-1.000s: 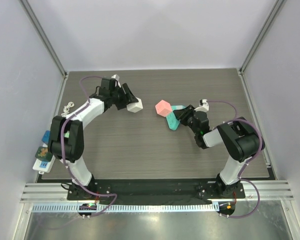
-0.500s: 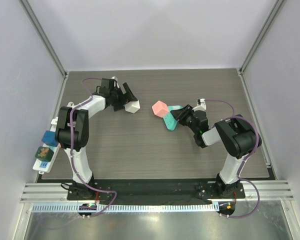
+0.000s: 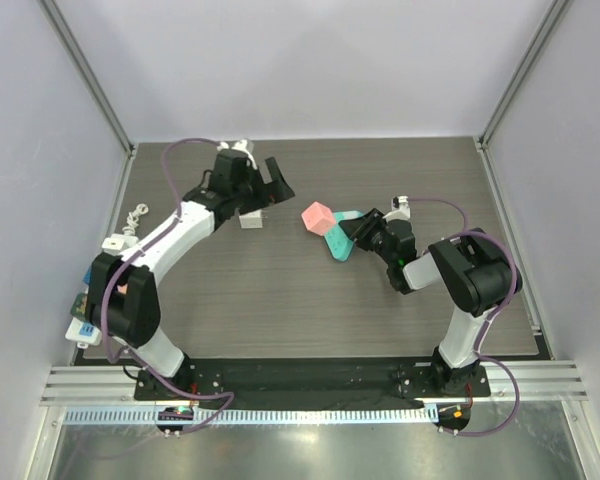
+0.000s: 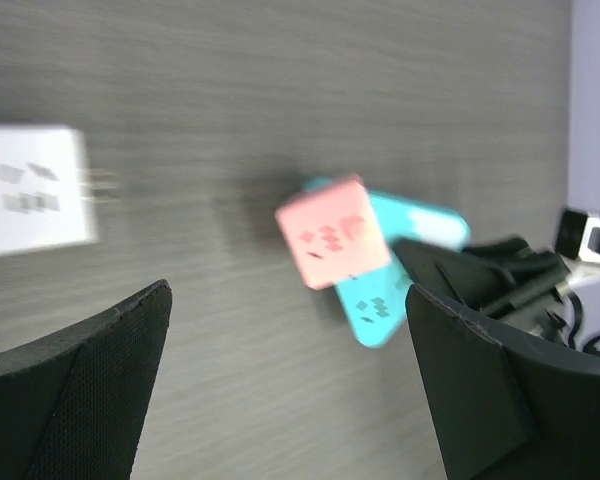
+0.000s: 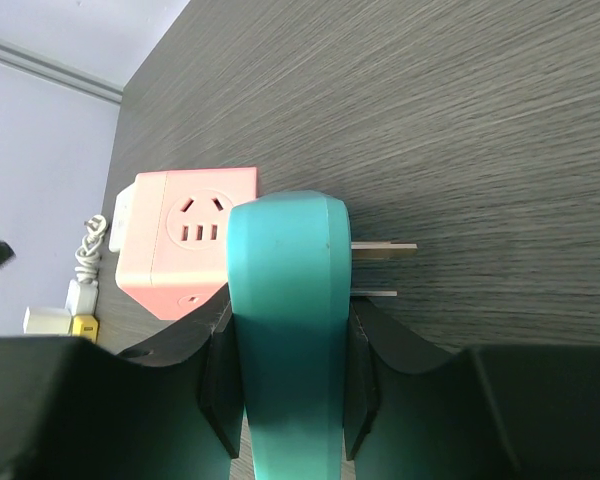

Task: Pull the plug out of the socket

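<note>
Lying free: plug (image 3: 250,219), white, flat on the worktop left of centre, toward the far edge. Its prongs (image 4: 100,182) are bare and point at the right edge, straight toward the socket (image 3: 318,217). The two are near but not touching.

Socket is a pink cube, about mid-worktop, toward the far edge. It sits tight against the side of a teal adapter (image 3: 340,246); cannot tell whether those two are mated. The adapter's own prongs are bare, on the side away from the socket.

Right gripper (image 5: 288,385) is clamped on the adapter body, anchoring the pair.

Left gripper (image 3: 263,188) is wide and empty, hovering just to the far side of the plug, which is not between its fingers.

Judgement: separation looks done. The plug's long axis runs left–right and the left arm is much the nearer. Any regrasp should pinch across that axis.
</note>
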Controlling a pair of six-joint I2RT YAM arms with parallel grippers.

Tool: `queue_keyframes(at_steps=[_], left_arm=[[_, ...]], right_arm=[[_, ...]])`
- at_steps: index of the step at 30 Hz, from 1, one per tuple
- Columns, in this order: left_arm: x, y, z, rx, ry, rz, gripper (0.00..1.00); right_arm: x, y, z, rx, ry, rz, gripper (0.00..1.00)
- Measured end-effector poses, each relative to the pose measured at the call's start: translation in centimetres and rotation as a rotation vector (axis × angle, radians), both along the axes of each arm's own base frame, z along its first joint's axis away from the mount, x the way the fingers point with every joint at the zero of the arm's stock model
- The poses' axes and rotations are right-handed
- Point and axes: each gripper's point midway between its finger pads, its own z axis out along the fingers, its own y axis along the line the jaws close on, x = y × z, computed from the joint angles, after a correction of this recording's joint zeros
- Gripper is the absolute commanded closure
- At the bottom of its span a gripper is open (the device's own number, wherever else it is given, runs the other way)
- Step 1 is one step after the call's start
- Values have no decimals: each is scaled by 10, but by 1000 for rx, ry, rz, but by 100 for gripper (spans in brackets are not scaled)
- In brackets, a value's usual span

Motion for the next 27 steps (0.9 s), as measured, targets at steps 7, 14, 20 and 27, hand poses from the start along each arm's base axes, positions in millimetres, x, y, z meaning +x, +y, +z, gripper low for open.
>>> queue_keyframes(at_steps=[7, 14, 20, 27], left_arm=[[-35, -76, -48, -46, 117, -94, 0], [-29, -87, -84, -91, 202, 0, 0], [-17, -99, -89, -138, 213, 37, 0], [-7, -110, -89, -195, 210, 59, 0]], right_arm=[[-1, 1, 0, 6, 4, 7, 99], [-1, 2, 0, 8, 5, 13, 99], [2, -2, 0, 7, 4, -1, 99], [7, -9, 0, 3, 1, -32, 99]])
